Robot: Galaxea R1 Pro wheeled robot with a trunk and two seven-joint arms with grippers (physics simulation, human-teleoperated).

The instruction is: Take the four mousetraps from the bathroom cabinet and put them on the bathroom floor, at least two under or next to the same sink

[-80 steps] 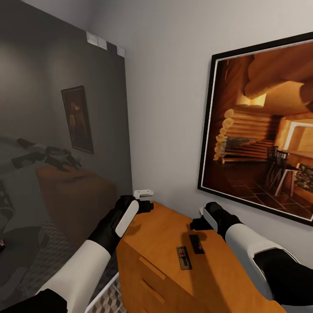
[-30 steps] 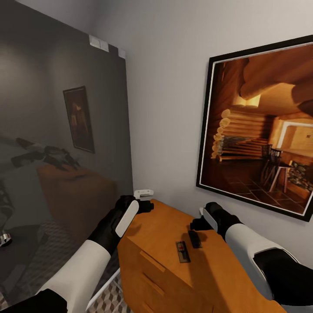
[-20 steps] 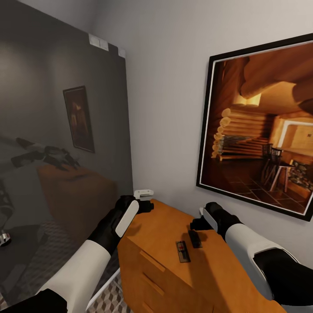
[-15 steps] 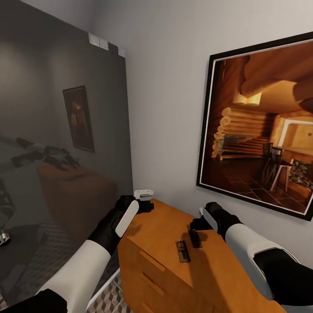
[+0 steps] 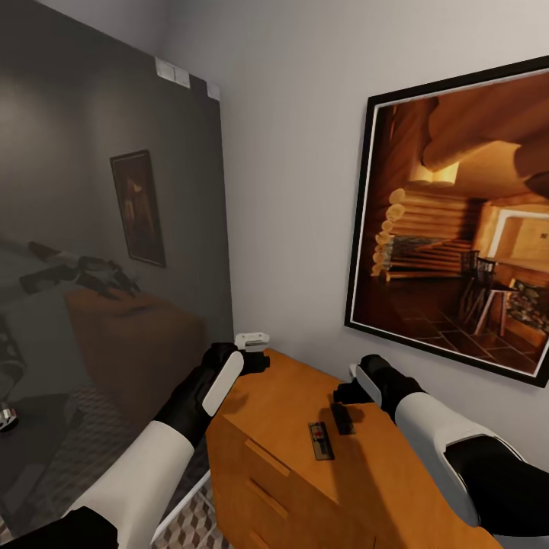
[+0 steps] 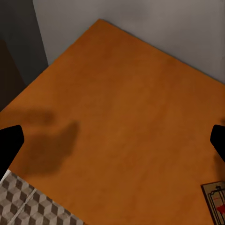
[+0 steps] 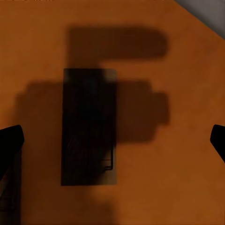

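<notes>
Two mousetraps lie on the flat top of the orange-brown cabinet (image 5: 290,412). One mousetrap (image 5: 321,441) shows its red mark; its corner appears in the left wrist view (image 6: 216,205). The other mousetrap (image 5: 341,418) lies in shadow right under my right gripper (image 5: 345,393), between its spread fingers in the right wrist view (image 7: 89,126). My right gripper (image 7: 112,140) is open and hovers just above it, holding nothing. My left gripper (image 5: 256,360) hangs open over the cabinet's far left corner (image 6: 112,143), also with nothing in it.
A dark reflective panel (image 5: 114,252) covers the wall on the left. A large framed picture (image 5: 465,229) hangs on the wall behind the cabinet. Cube-patterned bathroom floor (image 5: 191,526) shows below the cabinet's left side (image 6: 28,208). Drawer fronts (image 5: 259,488) face me.
The whole head view shifted slightly early on, so the camera moved. Over the last second the arms and both mousetraps have stayed still.
</notes>
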